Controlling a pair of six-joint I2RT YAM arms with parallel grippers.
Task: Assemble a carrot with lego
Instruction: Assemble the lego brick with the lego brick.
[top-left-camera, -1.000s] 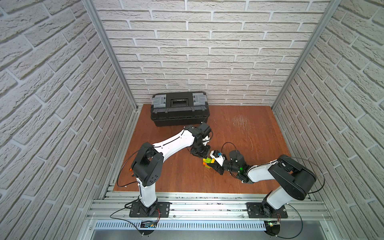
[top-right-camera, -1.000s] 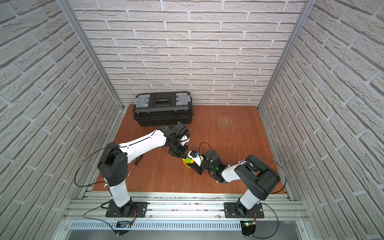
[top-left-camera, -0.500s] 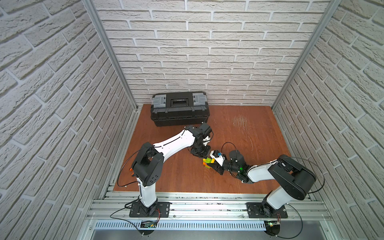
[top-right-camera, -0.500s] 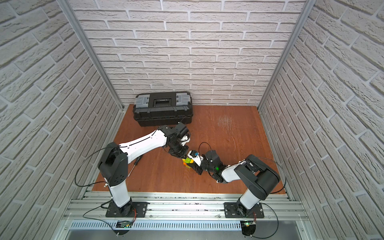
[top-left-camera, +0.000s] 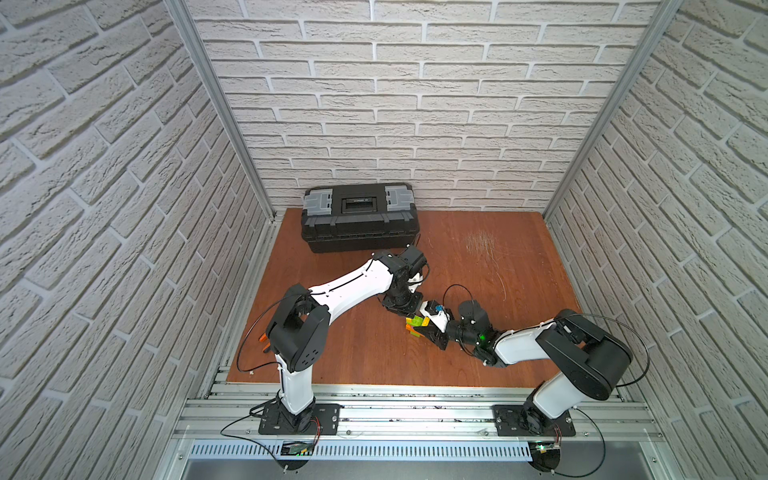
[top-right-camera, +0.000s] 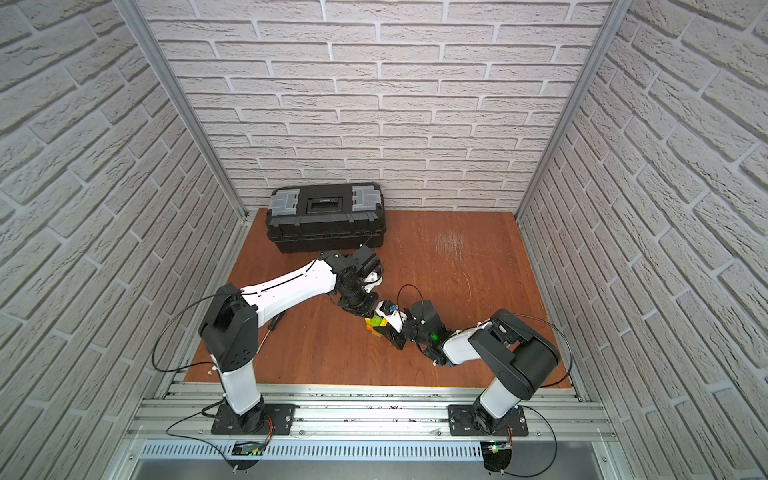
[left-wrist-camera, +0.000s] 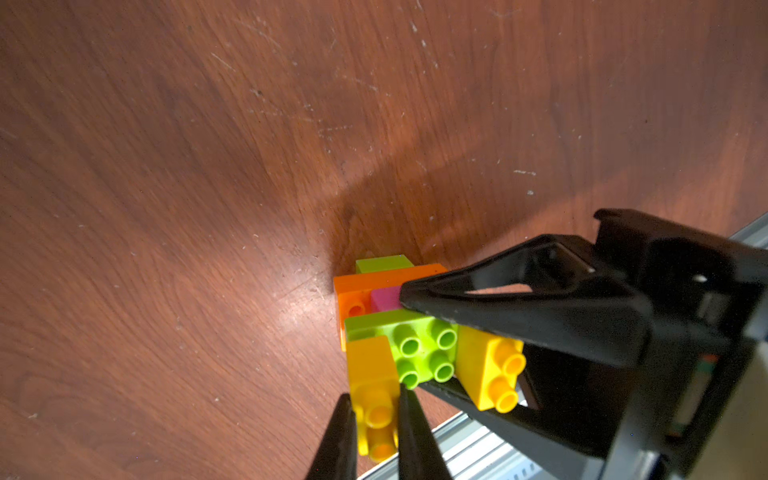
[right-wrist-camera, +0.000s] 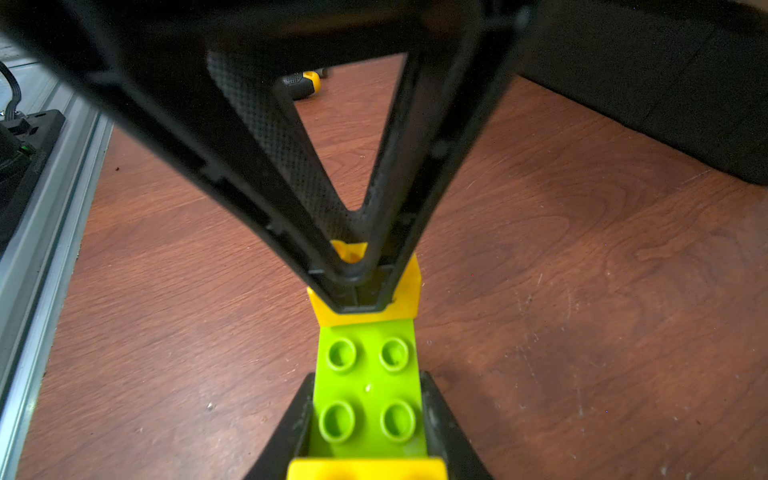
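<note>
The carrot, a clump of joined orange, pink, lime-green and yellow lego, stands mid-table between both grippers. My right gripper is shut on the clump's lime-green brick, one finger on each side. A yellow brick sits on the end nearest that wrist. My left gripper is shut on a second small yellow brick, held against the green brick's other end. Orange and pink bricks lie underneath.
A black toolbox stands at the back left against the wall. A screwdriver lies near the left arm's base. An aluminium rail runs along the table's front edge. Brick-pattern walls close in three sides.
</note>
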